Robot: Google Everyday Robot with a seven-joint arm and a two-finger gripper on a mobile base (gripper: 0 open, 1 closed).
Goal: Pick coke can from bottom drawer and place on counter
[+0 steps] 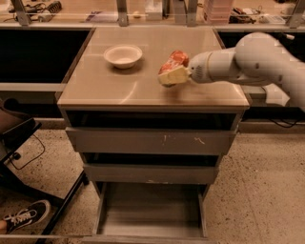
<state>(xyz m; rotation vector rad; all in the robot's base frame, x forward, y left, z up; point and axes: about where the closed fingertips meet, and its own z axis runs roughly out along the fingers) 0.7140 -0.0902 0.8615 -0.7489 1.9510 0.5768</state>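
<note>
My gripper [170, 71] reaches in from the right on a white arm and is shut on the coke can [173, 61], a small shiny red can held tilted just above the tan counter [109, 90], right of its middle. The bottom drawer [150, 212] stands pulled open below the cabinet; its flat grey floor shows nothing on it.
A white bowl [123, 55] sits on the counter at the back left. Two upper grey drawers [152, 140] stand slightly open. A long cluttered desk with metal posts [121, 12] runs behind. A chair base [28, 162] and a sneaker [26, 218] are on the floor at left.
</note>
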